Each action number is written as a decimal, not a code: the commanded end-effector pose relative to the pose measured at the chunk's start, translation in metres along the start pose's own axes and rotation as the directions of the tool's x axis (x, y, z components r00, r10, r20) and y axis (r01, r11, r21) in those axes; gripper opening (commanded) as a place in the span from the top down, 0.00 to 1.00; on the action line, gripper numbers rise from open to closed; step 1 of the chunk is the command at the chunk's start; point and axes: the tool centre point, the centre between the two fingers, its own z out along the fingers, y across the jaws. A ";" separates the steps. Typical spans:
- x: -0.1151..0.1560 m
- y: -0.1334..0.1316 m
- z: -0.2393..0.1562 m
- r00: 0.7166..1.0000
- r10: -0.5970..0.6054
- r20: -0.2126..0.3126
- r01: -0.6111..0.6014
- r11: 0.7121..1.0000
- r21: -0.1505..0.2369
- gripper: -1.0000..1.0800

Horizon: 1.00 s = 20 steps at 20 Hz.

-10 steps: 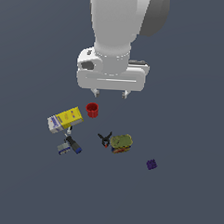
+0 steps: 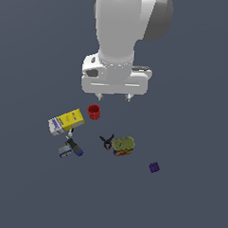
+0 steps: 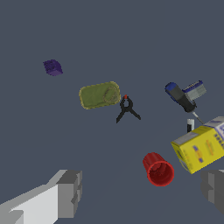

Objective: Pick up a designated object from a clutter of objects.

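Nearby, red cup point(image 3: 158, 170) stands upright, nothing visible inside; tool point(image 2: 114, 97) apart.

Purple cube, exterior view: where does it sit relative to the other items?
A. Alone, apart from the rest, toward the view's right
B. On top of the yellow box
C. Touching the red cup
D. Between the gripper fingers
A: the purple cube lies by itself on the floor, right of the green-brown can, touching nothing.

A simulated scene: flat featureless grey-blue floor point(image 2: 197, 92), rendered objects.
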 end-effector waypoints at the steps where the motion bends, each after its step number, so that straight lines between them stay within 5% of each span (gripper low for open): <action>1: -0.002 -0.001 0.003 1.000 -0.008 0.011 0.008 1.000 0.002 0.04; 10: 0.008 -0.006 0.007 1.000 -0.015 0.005 0.015 1.000 -0.003 0.04; 20: 0.053 -0.035 0.035 0.998 -0.065 -0.010 0.065 0.998 -0.021 0.04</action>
